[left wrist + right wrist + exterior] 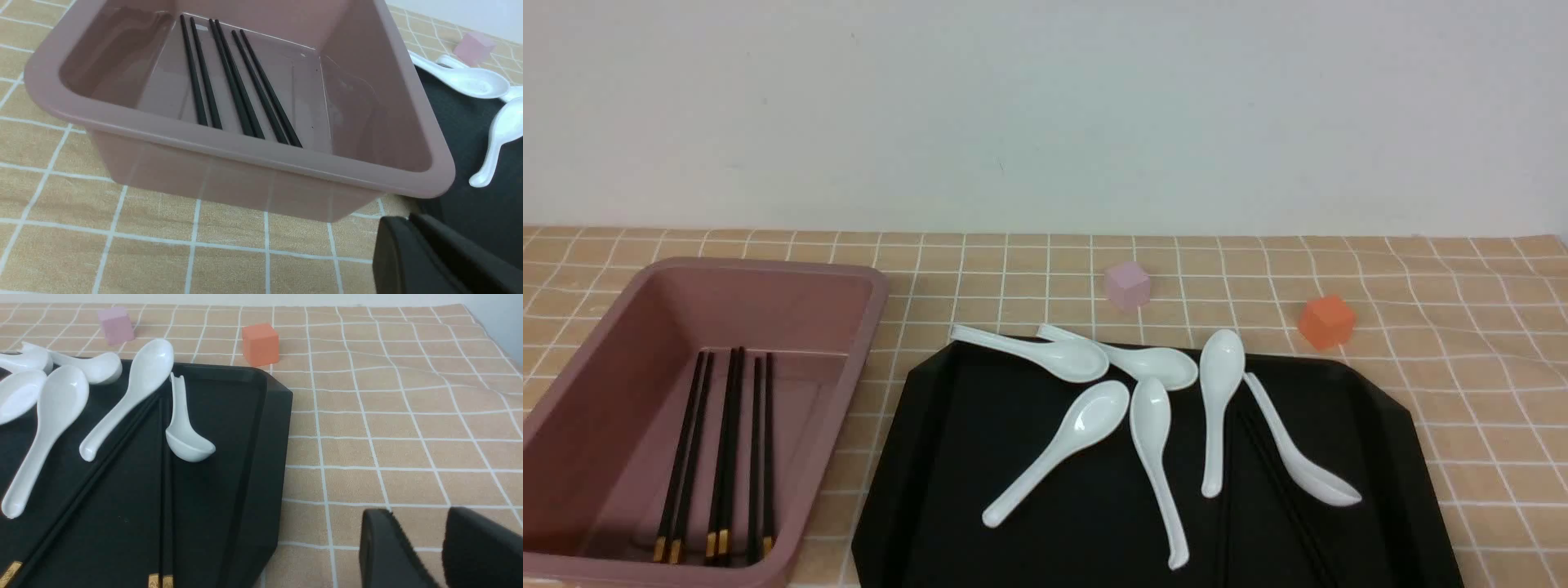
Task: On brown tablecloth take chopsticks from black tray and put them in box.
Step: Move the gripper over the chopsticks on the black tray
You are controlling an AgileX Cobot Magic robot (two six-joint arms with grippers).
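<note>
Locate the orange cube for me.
In the front view, the orange cube sits toward the right on the tan cloth, just beyond the far edge of the black tray.

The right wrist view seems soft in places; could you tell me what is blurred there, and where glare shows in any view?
Right wrist view: the right claw is out of focus, the orange cube fairly crisp. Front view: small bright highlights on the white spoons' bowls. Left wrist view: a pale reflection inside the box.
</note>
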